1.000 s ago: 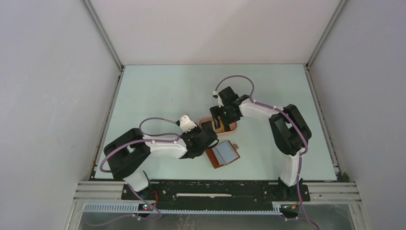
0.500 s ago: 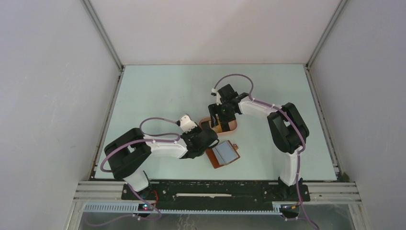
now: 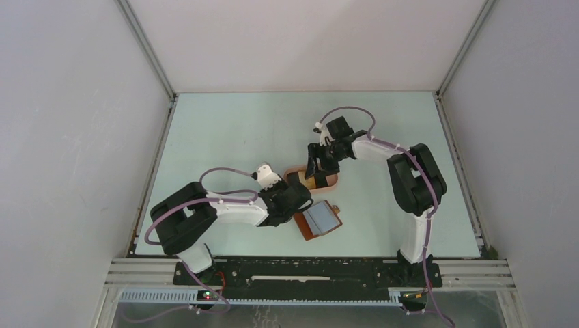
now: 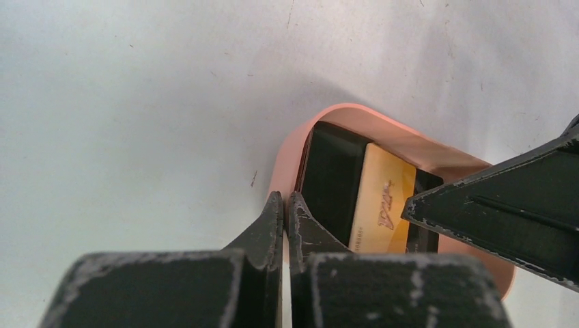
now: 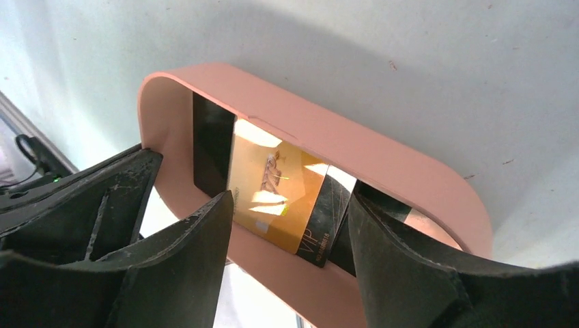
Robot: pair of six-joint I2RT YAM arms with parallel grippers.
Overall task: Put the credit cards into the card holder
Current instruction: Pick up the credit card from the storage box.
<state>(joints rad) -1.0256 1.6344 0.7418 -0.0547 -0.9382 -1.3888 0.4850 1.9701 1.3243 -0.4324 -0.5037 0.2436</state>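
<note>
The credit cards lie stacked in a pink oval tray (image 3: 334, 182): a gold card (image 5: 276, 195) over black cards (image 5: 330, 220), also seen in the left wrist view (image 4: 383, 199). My left gripper (image 4: 285, 199) is shut on the tray's near rim (image 4: 280, 160); in the top view it (image 3: 302, 194) sits at the tray's left end. My right gripper (image 5: 290, 229) is open, tilted over the tray (image 5: 307, 133), one finger (image 5: 403, 260) inside beside the black card, the other finger (image 5: 184, 253) also inside the rim. The card holder (image 3: 319, 220) lies open, grey pockets up, just in front of the tray.
White walls and metal rails enclose the pale green table (image 3: 232, 130). The two arms meet at the tray, fingers close together. My right finger (image 4: 505, 198) crosses the right side of the left wrist view.
My right wrist has swung right and back, and its gripper now tilts down into the tray. My left arm, the tray and the wallet have not moved.
</note>
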